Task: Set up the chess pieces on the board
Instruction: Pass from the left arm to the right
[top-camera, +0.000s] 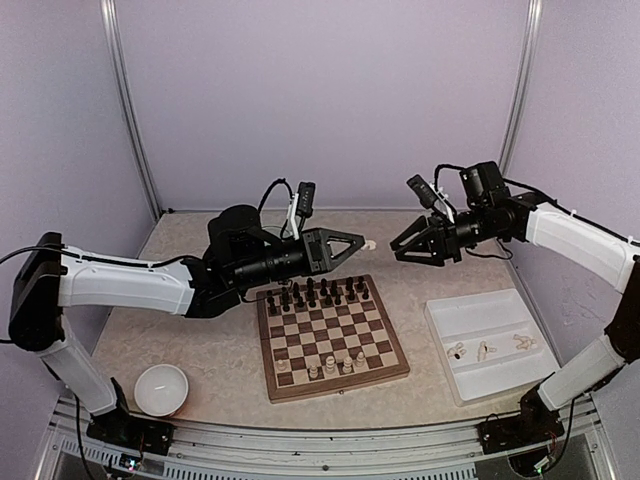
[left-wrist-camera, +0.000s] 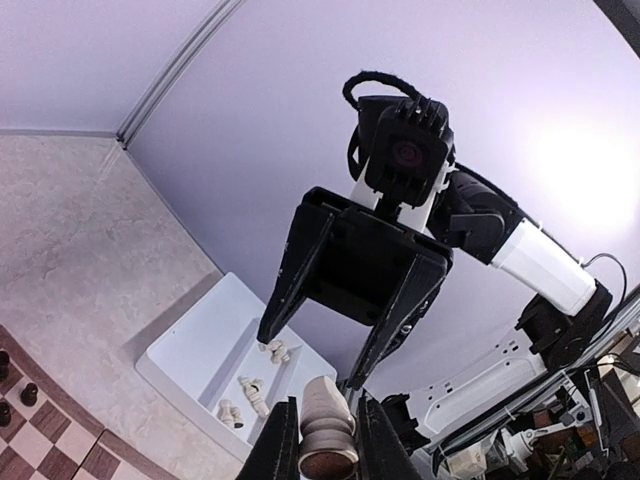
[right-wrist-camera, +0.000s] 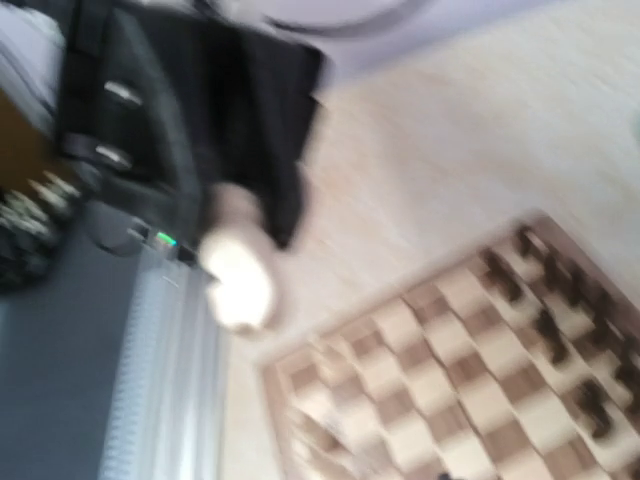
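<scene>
The step in hand looks like handing one piece from the left pincer to the right, and it goes best in order, biggest mover first. The right arm (top-camera: 570, 235) should move in to the left pincer and take the piece, because the two pincers face each other almost tip to tip above the board's far edge. The left pincer should then hold still and let go once the right has the piece. From there it can sink straight onto a free square in the board's near rows, where a few cream chessmen (top-camera: 330, 362) stand close enough to be knocked. The left arm reaches high and nearly level across the counter (top-camera: 200, 340) from the board's left. The right arm comes in from the board's right, its forearm sloping down. The left pincer (top-camera: 352, 243) is clenched on a cream chessman (top-camera: 369, 243) that seems to lie along the fingers (left-wrist-camera: 385, 450) rather than upright. The right pincer (top-camera: 398, 246) is released, jaws spread, grasping nothing.
</scene>
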